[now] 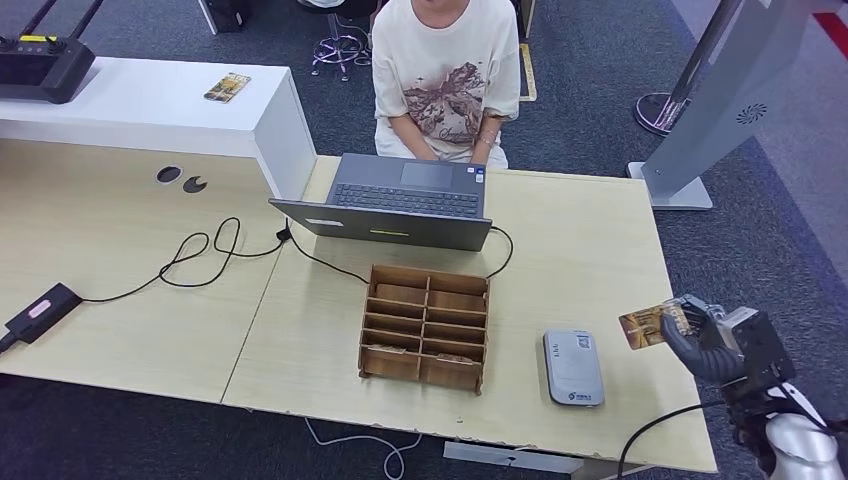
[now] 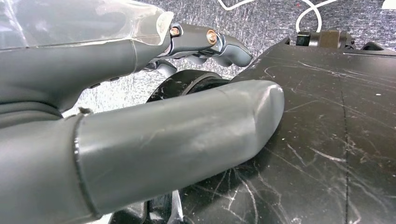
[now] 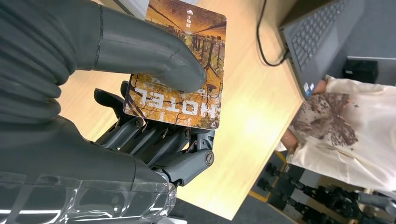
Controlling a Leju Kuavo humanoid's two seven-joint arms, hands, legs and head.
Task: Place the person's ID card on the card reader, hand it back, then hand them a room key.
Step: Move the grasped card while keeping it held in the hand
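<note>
Left of the wooden compartment box (image 1: 425, 327), a black adapter (image 1: 40, 312) lies on the desk (image 1: 590, 250), its cable looping toward the laptop (image 1: 395, 203). On the raised white counter beyond it sits another card (image 1: 227, 87), well apart from the box. The box stands in the middle of the desk, in front of the laptop; some of its nearer slots seem to hold cards, probably the store of room keys, kept within the robot's reach. Behind the laptop sits the person (image 1: 445, 75), hands low at the far edge, apparently waiting to be served.

Just right of the box lies the grey card reader (image 1: 572, 366), flat, with nothing on it. Right of the reader, near the desk's edge, the right hand (image 1: 705, 340) pinches a hotel card (image 3: 180, 65) between thumb and fingers, raised off the desk with its printed face showing. That lettering suggests the room key, so I judge the handover as the step in hand; holding it by one end leaves the rest free for the person to take.

The left hand (image 2: 140, 121) hangs low by the robot's body, holding nothing, thumb and fingers apart.
</note>
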